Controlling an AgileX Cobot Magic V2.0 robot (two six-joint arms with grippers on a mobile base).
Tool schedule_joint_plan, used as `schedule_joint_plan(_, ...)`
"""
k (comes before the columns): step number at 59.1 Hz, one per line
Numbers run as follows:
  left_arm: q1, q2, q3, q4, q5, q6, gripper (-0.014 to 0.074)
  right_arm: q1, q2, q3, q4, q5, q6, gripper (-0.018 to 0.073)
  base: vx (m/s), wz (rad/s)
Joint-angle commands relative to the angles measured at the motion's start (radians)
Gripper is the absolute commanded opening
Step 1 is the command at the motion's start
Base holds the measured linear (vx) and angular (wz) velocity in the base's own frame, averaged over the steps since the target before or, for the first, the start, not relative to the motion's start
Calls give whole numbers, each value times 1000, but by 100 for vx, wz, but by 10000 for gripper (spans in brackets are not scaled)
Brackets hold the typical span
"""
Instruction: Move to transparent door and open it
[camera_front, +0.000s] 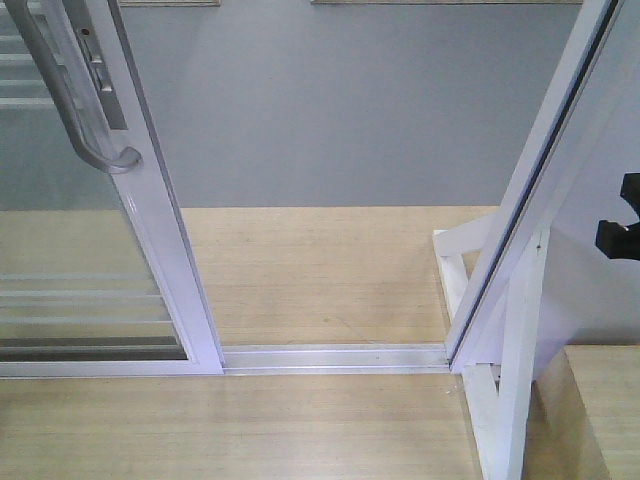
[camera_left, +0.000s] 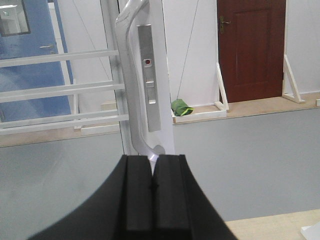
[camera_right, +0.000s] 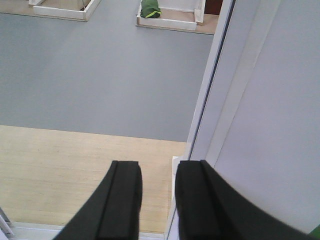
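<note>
The transparent door (camera_front: 170, 230) stands at the left of the front view, a white-framed glass panel with thin horizontal bars. Its long grey curved handle (camera_front: 75, 110) runs down the stile. An open gap lies between this stile and the white jamb (camera_front: 530, 200) on the right. In the left wrist view the handle (camera_left: 131, 90) rises just beyond my left gripper (camera_left: 152, 157), whose fingers are shut together right below the handle's lower end, with nothing between them. My right gripper (camera_right: 158, 167) is open and empty, beside the jamb (camera_right: 225, 100).
A metal floor track (camera_front: 335, 357) crosses the doorway on the wooden floor. A white angled brace (camera_front: 500, 400) props the jamb at lower right. Grey floor lies beyond. A green bundle (camera_left: 181, 107) lies on a low platform, and a brown door (camera_left: 250, 47) is far behind.
</note>
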Motion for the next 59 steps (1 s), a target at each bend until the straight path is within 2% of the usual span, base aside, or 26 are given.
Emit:
schedule_joint_plan(1, -4, -13, 32, -10, -76, -5, -7, -6, -7, -29, -16, -73, -6, 271, 0, 0)
schedule_joint_plan(18, -4, -13, 32, -10, -76, -5, -7, -9, -29, -20, -39, -79, -8, 260, 0, 0)
schedule_joint_plan(22, -4, -13, 32, -10, -76, -5, -6, -27, -83, -2, -37, -52, -8, 215, 0, 0)
schedule_joint_plan(31, -4, -13, 32, -10, -76, -5, -6, -154, -279, 137, 105, -42, -38, -14, 0, 0)
schedule_joint_plan(36, -4, -13, 32, -10, -76, -5, -6, -215, -403, 237, 197, -42, -123, -12, 0, 0)
schedule_joint_plan(40, -4, -13, 32, -10, -76, -5, -6, -240, -494, 311, 271, -44, -204, -11, 0, 0)
schedule_joint_plan(44, -4, -13, 32, -10, -76, -5, -6, -246, -571, 375, 302, -61, -257, -11, 0, 0)
schedule_joint_plan(59, -4, -13, 32, -10, -76, -5, -6, -245, -819, 614, 304, -198, -229, -8, 0, 0)
